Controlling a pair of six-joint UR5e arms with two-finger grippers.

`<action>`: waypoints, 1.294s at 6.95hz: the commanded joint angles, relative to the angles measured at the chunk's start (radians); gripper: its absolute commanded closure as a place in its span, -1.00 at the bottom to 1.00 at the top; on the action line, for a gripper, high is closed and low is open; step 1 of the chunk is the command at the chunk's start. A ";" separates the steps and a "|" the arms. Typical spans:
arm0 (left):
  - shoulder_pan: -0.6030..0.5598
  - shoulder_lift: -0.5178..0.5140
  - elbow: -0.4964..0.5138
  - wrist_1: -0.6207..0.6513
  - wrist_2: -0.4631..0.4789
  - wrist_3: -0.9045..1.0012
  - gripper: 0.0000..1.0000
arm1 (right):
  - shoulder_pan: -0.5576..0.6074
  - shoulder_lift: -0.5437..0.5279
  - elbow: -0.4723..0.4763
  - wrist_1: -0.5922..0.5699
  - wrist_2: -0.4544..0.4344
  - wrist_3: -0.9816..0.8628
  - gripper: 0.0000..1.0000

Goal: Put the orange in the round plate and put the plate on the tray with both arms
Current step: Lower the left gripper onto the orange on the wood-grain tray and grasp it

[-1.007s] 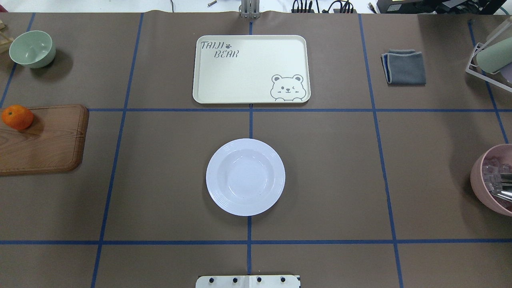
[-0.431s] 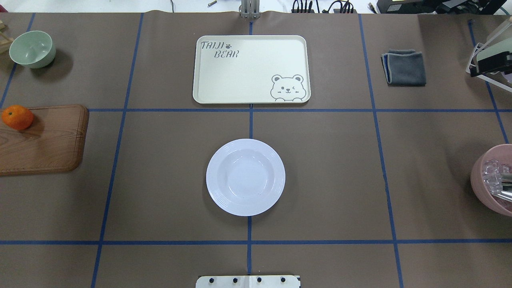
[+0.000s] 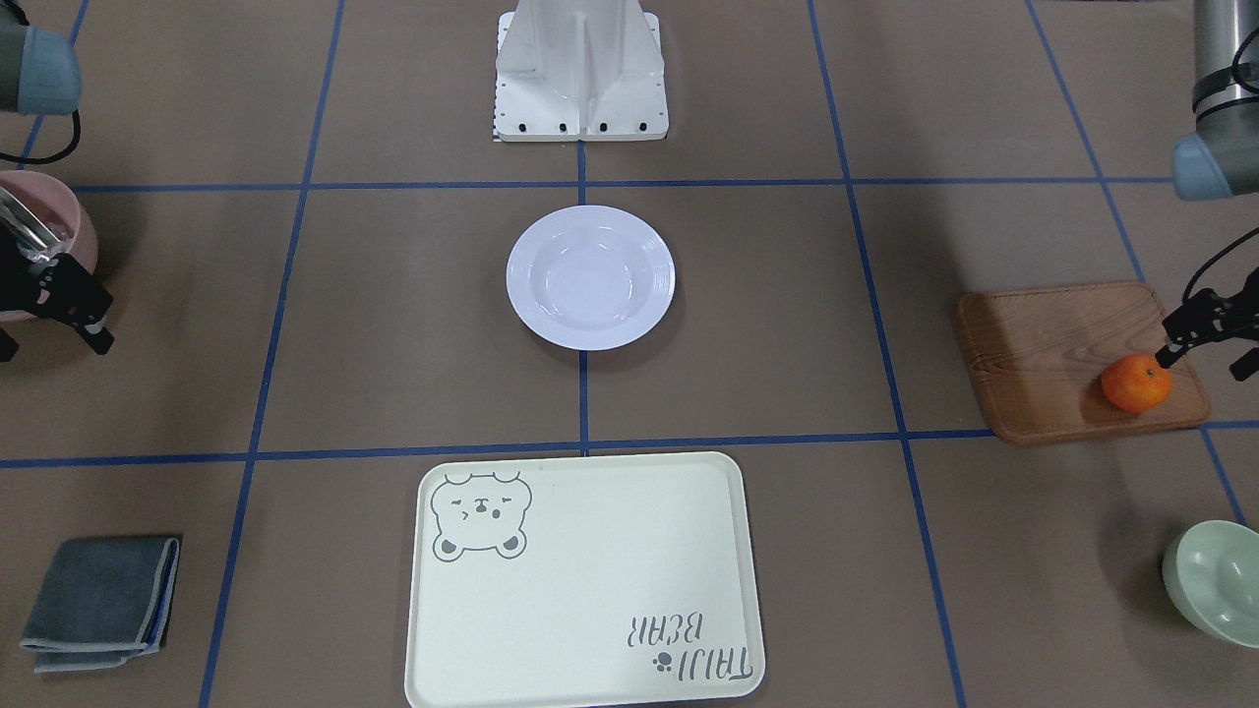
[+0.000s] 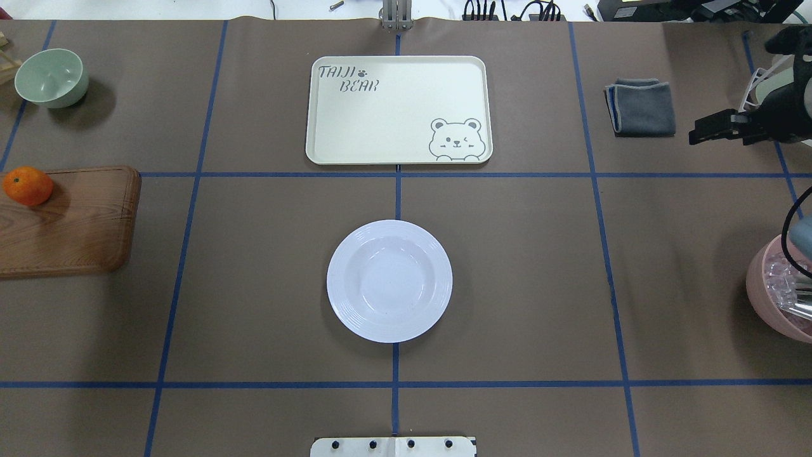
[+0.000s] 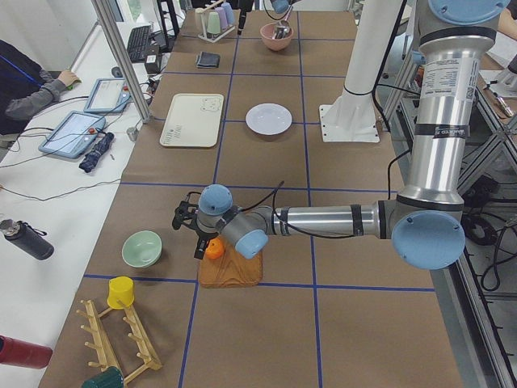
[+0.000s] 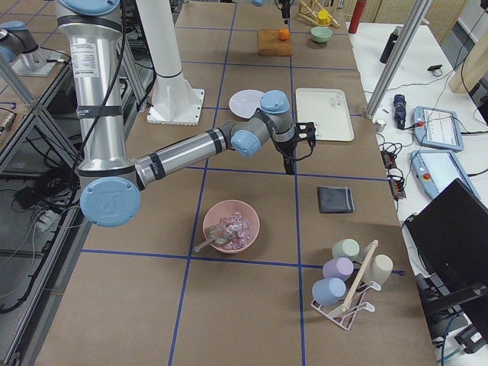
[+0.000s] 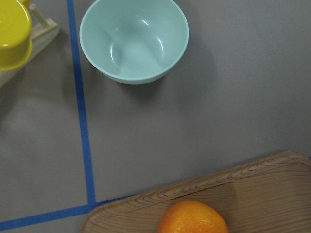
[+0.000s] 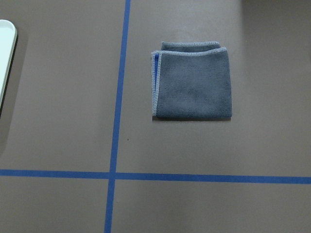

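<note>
The orange lies on a wooden board at the table's left end; the overhead view shows the orange at its left edge. My left gripper hovers open just above and beside it, holding nothing. Only the orange's top shows in the left wrist view. The round white plate sits empty at the table's centre. Beyond it lies the cream tray, also empty. My right gripper hangs open over the right side, near a grey cloth.
A pale green bowl stands at the far left corner. A pink bowl with clear pieces and tongs sits at the right edge. A cup rack stands at the right end. A person sits past the table's far side.
My right gripper has come into the overhead view from the right edge and moved left towards the grey cloth. The orange, plate and tray have not moved.
</note>
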 commanded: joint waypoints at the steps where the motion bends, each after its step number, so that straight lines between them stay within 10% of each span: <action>1: 0.071 0.000 0.025 -0.036 0.066 -0.049 -0.96 | -0.010 -0.004 0.006 0.000 -0.006 0.008 -0.99; 6: 0.149 -0.003 0.067 -0.049 0.137 -0.041 -0.95 | -0.013 -0.004 0.002 0.000 -0.008 0.005 -1.00; 7: 0.151 -0.003 0.067 -0.058 0.135 -0.040 -0.66 | -0.013 -0.004 0.002 0.000 -0.008 0.004 -1.00; 8: 0.151 0.000 0.065 -0.077 0.132 -0.040 0.88 | -0.013 -0.004 0.002 0.000 -0.008 0.004 -1.00; 9: 0.150 0.002 0.040 -0.072 0.119 -0.038 1.00 | -0.013 -0.004 0.002 0.000 -0.008 0.004 -0.99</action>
